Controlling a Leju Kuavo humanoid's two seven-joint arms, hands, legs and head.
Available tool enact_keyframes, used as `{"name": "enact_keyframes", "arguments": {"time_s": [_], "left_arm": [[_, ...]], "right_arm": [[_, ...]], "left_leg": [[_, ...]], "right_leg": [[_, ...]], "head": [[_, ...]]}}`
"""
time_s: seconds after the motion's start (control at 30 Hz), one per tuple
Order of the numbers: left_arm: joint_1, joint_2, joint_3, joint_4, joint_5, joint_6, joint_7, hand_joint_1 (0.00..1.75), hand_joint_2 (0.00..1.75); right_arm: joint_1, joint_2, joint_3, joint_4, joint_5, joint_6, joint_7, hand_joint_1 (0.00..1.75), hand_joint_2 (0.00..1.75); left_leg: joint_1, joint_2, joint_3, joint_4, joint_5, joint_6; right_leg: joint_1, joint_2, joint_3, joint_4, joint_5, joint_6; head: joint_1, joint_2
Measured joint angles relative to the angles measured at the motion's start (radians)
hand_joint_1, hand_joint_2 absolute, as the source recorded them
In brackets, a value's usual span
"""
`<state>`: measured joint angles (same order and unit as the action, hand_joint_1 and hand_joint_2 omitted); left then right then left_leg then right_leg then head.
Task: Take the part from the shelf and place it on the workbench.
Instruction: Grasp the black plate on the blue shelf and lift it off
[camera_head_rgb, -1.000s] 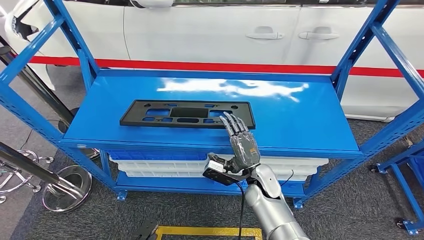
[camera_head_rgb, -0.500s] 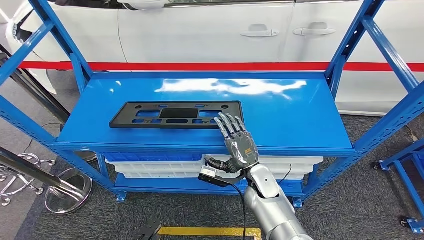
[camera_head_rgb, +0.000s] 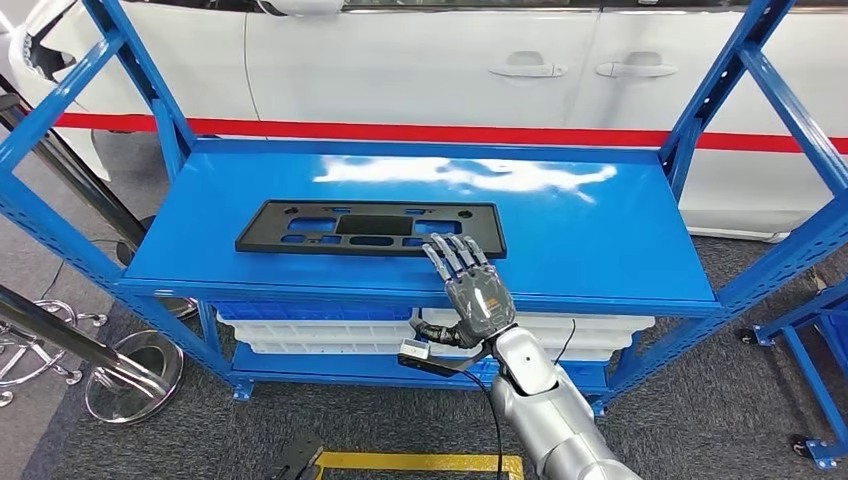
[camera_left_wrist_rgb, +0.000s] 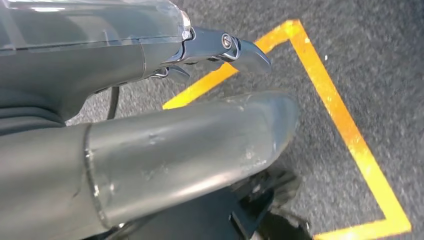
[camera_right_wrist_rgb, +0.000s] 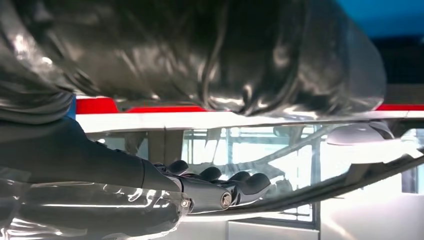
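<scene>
Fingertips pulled back to part's (camera_head_rgb: 370, 228) near edge | right hand (camera_head_rgb: 470, 290) open, empty | risk: shoving part away

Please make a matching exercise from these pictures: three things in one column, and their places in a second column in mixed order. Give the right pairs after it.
Things:
1. black part
2. right hand
3. white bins

Places:
A. below the top shelf
B. flat on the top shelf
C. over the shelf's front edge, fingers spread, at the part's right end

Pairs: 1-B, 2-C, 3-A
</scene>
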<state>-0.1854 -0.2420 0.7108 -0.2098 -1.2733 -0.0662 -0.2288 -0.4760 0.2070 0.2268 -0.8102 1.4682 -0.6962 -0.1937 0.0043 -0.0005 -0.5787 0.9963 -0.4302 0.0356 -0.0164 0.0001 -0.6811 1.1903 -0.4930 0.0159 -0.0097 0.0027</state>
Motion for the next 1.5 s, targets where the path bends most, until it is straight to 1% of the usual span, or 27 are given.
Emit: {"name": "enact_keyframes", "arguments": {"time_s": [0.07, 0.1, 0.23, 0.3, 0.37, 0.4, 0.43, 0.47, 0.53, 0.57, 0.6, 0.67, 0.73, 0.77, 0.83, 0.9, 0.93, 0.97, 1.03, 1.1, 1.17, 1.27, 1.33, 1.4, 1.43, 1.47, 1.5], "left_arm": [[-0.001, 0.000, 0.000, 0.000, 0.000, -0.001, 0.000, 0.00, 0.00], [-0.001, 0.000, 0.000, 0.000, 0.000, -0.001, 0.000, 0.00, 0.00], [-0.002, 0.000, 0.000, 0.000, 0.000, -0.003, -0.003, 0.00, 0.00], [-0.003, -0.001, 0.000, 0.000, 0.001, -0.004, -0.003, 0.00, 0.00], [-0.002, -0.001, 0.000, 0.000, 0.001, -0.004, -0.004, 0.00, 0.00], [-0.001, -0.001, 0.000, 0.000, 0.001, -0.004, -0.004, 0.00, 0.00], [0.000, -0.001, 0.000, 0.000, 0.002, -0.004, -0.004, 0.00, 0.00], [0.001, 0.000, 0.000, 0.000, 0.002, -0.004, -0.004, 0.00, 0.00], [0.001, 0.000, 0.000, 0.000, 0.003, -0.004, -0.004, 0.00, 0.00], [0.000, 0.001, 0.000, 0.000, 0.003, -0.004, -0.004, 0.00, 0.00], [-0.001, 0.001, 0.000, 0.000, 0.003, -0.004, -0.004, 0.00, 0.00], [0.000, 0.002, 0.000, 0.000, 0.003, -0.004, -0.004, 0.00, 0.00], [0.001, 0.001, 0.000, 0.000, 0.003, -0.004, -0.004, 0.00, 0.00], [0.000, 0.001, 0.000, 0.000, 0.003, -0.004, -0.005, 0.00, 0.00], [-0.002, 0.001, 0.000, 0.000, 0.004, -0.004, -0.005, 0.00, 0.00], [-0.002, 0.000, 0.000, 0.000, 0.004, -0.004, -0.005, 0.00, 0.00], [-0.001, 0.000, 0.000, 0.000, 0.004, -0.004, -0.005, 0.00, 0.00], [0.000, 0.000, 0.000, 0.000, 0.004, -0.004, -0.005, 0.00, 0.00], [0.001, 0.000, -0.001, 0.000, 0.004, -0.004, -0.005, 0.00, 0.00], [0.000, -0.001, -0.001, 0.000, 0.004, -0.004, -0.005, 0.00, 0.00], [-0.001, -0.001, -0.001, 0.000, 0.004, -0.004, -0.005, 0.00, 0.00], [-0.001, -0.001, -0.001, 0.000, 0.003, -0.004, -0.005, 0.00, 0.00], [-0.002, -0.001, -0.001, 0.000, 0.003, -0.004, -0.005, 0.00, 0.00], [0.000, -0.001, -0.001, 0.000, 0.003, -0.005, -0.005, 0.00, 0.00], [0.002, -0.001, -0.001, 0.000, 0.003, -0.006, -0.005, 0.00, 0.00], [0.003, -0.001, -0.001, 0.000, 0.003, -0.006, -0.005, 0.00, 0.00], [0.003, -0.001, -0.001, 0.000, 0.003, -0.007, -0.005, 0.00, 0.00]], "right_arm": [[-0.004, -0.002, 0.003, 0.005, 0.010, 0.000, 0.009, 0.00, 0.00], [-0.006, -0.002, 0.004, 0.008, 0.011, 0.000, 0.011, 0.00, 0.00], [-0.013, -0.003, 0.011, 0.023, 0.012, 0.000, 0.019, 0.00, 0.00], [-0.019, -0.003, 0.015, 0.028, 0.012, 0.000, 0.020, 0.00, 0.00], [-0.020, -0.003, 0.018, 0.033, 0.012, 0.000, 0.021, 0.00, 0.00], [-0.020, -0.003, 0.019, 0.036, 0.012, 0.000, 0.021, 0.00, 0.00], [-0.020, -0.003, 0.019, 0.039, 0.012, 0.000, 0.021, 0.00, 0.00], [-0.020, -0.003, 0.020, 0.041, 0.012, 0.000, 0.021, 0.00, 0.00], [-0.021, -0.003, 0.021, 0.043, 0.012, 0.000, 0.020, 0.00, 0.00], [-0.021, -0.003, 0.021, 0.043, 0.012, 0.000, 0.020, 0.00, 0.00], [-0.022, -0.003, 0.022, 0.044, 0.012, 0.000, 0.020, 0.00, 0.00], [-0.021, -0.003, 0.022, 0.044, 0.011, 0.000, 0.019, 0.00, 0.00], [-0.022, -0.003, 0.022, 0.044, 0.011, -0.001, 0.017, 0.00, 0.00], [-0.023, -0.003, 0.022, 0.044, 0.011, -0.001, 0.017, 0.00, 0.00], [-0.024, -0.004, 0.022, 0.046, 0.010, -0.002, 0.017, 0.00, 0.00], [-0.020, -0.006, 0.022, 0.049, 0.009, -0.002, 0.017, 0.00, 0.00], [-0.017, -0.007, 0.022, 0.050, 0.009, -0.002, 0.017, 0.00, 0.00], [-0.016, -0.007, 0.022, 0.051, 0.009, -0.002, 0.017, 0.00, 0.00], [-0.017, -0.008, 0.022, 0.051, 0.009, -0.002, 0.016, 0.00, 0.00], [-0.019, -0.008, 0.022, 0.052, 0.009, -0.002, 0.016, 0.00, 0.00], [-0.019, -0.009, 0.022, 0.053, 0.009, -0.002, 0.014, 0.00, 0.00], [-0.021, -0.010, 0.022, 0.053, 0.009, -0.003, 0.013, 0.00, 0.00], [-0.022, -0.010, 0.022, 0.053, 0.009, -0.003, 0.012, 0.00, 0.00], [-0.022, -0.010, 0.022, 0.055, 0.009, -0.003, 0.012, 0.00, 0.00], [-0.021, -0.010, 0.023, 0.057, 0.009, -0.003, 0.012, 0.00, 0.00], [-0.022, -0.010, 0.023, 0.059, 0.010, -0.003, 0.012, 0.00, 0.00], [-0.023, -0.010, 0.023, 0.061, 0.010, -0.003, 0.012, 0.00, 0.00]], "left_leg": [[-0.003, -0.001, -0.005, 0.015, -0.010, -0.010], [-0.004, -0.001, -0.008, 0.020, -0.014, -0.015], [-0.001, -0.001, -0.015, 0.038, -0.029, -0.035], [0.002, 0.000, -0.052, 0.117, -0.073, -0.045], [0.004, 0.000, -0.120, 0.250, -0.128, -0.052], [0.004, 0.000, -0.148, 0.297, -0.137, -0.053], [0.004, 0.000, -0.159, 0.308, -0.126, -0.051], [0.004, 0.000, -0.151, 0.279, -0.097, -0.047], [0.000, -0.001, -0.092, 0.143, -0.020, -0.031], [-0.003, -0.001, -0.063, 0.081, 0.002, -0.023], [-0.007, -0.001, -0.044, 0.041, 0.012, -0.016], [-0.012, -0.001, -0.035, 0.021, 0.008, -0.010], [-0.005, -0.001, -0.025, 0.004, 0.014, -0.004], [-0.002, 0.000, -0.019, -0.006, 0.017, 0.000], [0.001, 0.002, -0.011, -0.016, 0.019, 0.006], [0.001, 0.001, -0.010, -0.013, 0.015, 0.009], [0.001, 0.001, -0.010, -0.011, 0.012, 0.008], [0.002, 0.000, -0.009, -0.006, 0.008, 0.005], [0.005, -0.002, -0.008, 0.008, -0.004, -0.004], [0.002, -0.003, -0.011, 0.026, -0.017, -0.016], [-0.001, -0.004, -0.013, 0.032, -0.023, -0.027], [0.004, -0.003, -0.020, 0.055, -0.044, -0.042], [0.007, -0.002, -0.065, 0.151, -0.093, -0.052], [0.009, -0.002, -0.133, 0.279, -0.141, -0.057], [0.009, -0.002, -0.154, 0.312, -0.142, -0.057], [0.008, -0.002, -0.157, 0.305, -0.123, -0.055], [0.008, -0.002, -0.139, 0.260, -0.088, -0.051]], "right_leg": [[0.000, 0.001, 0.054, -0.111, 0.039, -0.006], [0.002, 0.002, 0.065, -0.136, 0.043, -0.011], [0.003, 0.004, 0.067, -0.143, 0.040, -0.038], [0.001, 0.003, 0.070, -0.145, 0.039, -0.046], [0.003, 0.002, 0.072, -0.145, 0.037, -0.051], [0.004, 0.002, 0.072, -0.144, 0.035, -0.052], [0.005, 0.003, 0.074, -0.144, 0.034, -0.053], [0.006, 0.004, 0.077, -0.144, 0.032, -0.053], [0.008, 0.005, 0.085, -0.144, 0.026, -0.051], [0.009, 0.005, 0.088, -0.145, 0.024, -0.049], [0.009, 0.005, 0.089, -0.146, 0.023, -0.045], [0.007, 0.005, 0.088, -0.150, 0.023, -0.035], [0.009, 0.004, 0.090, -0.147, 0.017, -0.024], [0.010, 0.004, 0.082, -0.126, 0.003, -0.020], [0.008, 0.004, 0.032, -0.024, -0.049, -0.013], [0.004, 0.003, -0.035, 0.093, -0.090, -0.006], [0.002, 0.003, -0.053, 0.115, -0.085, -0.003], [-0.001, 0.003, -0.050, 0.097, -0.059, 0.000], [-0.007, 0.001, 0.001, -0.023, 0.014, 0.003], [-0.006, 0.001, 0.042, -0.116, 0.047, -0.003], [-0.001, 0.004, 0.047, -0.129, 0.043, -0.015], [-0.005, 0.005, 0.053, -0.133, 0.043, -0.034], [-0.006, 0.003, 0.057, -0.136, 0.041, -0.041], [-0.004, 0.002, 0.059, -0.136, 0.038, -0.045], [-0.003, 0.003, 0.060, -0.135, 0.037, -0.046], [-0.002, 0.004, 0.062, -0.135, 0.035, -0.046], [-0.001, 0.005, 0.066, -0.135, 0.033, -0.045]], "head": [[0.000, 0.000], [0.000, 0.000], [0.000, 0.000], [0.000, 0.000], [0.000, 0.000], [0.000, 0.000], [0.000, 0.000], [0.000, 0.000], [0.000, 0.000], [0.000, 0.000], [0.000, 0.000], [0.000, 0.000], [0.000, 0.000], [0.000, 0.000], [0.000, 0.000], [0.000, 0.000], [0.000, 0.000], [0.000, 0.000], [0.000, 0.000], [0.000, 0.000], [0.000, 0.000], [0.000, 0.000], [0.000, 0.000], [0.000, 0.000], [0.000, 0.000], [-0.001, 0.000], [-0.001, 0.000]]}}
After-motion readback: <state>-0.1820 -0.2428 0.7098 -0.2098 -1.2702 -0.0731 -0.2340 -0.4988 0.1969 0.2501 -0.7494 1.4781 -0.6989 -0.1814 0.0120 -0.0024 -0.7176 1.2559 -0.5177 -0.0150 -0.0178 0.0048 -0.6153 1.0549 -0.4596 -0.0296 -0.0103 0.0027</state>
